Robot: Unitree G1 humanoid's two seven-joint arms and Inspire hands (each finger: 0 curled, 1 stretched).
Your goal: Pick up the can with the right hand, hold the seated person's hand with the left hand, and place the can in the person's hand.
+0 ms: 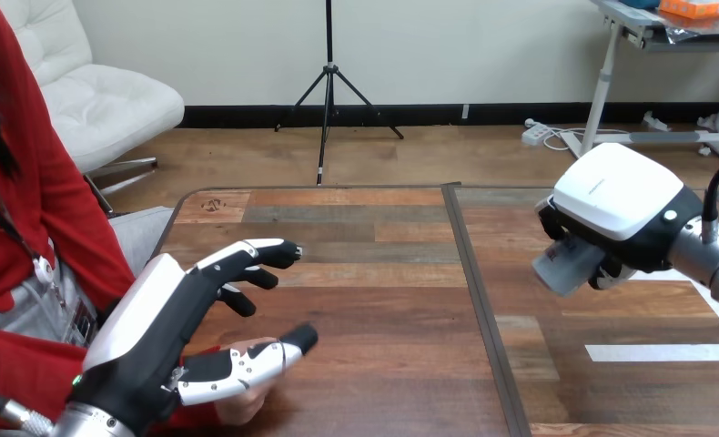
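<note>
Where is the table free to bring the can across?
Bare tabletop runs from the left hand to the right hand holding the can, across the dark seam. Crowded only at lower left, where the person's hand lies under the left hand.

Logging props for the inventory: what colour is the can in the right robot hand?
The can is silver-grey, clearest in the head view.

The wooden tabletop (374, 300) is made of planks in mixed brown tones. A dark strip (480, 300) crosses it from far edge to near edge, with white tape (647, 351) lying right of it.
</note>
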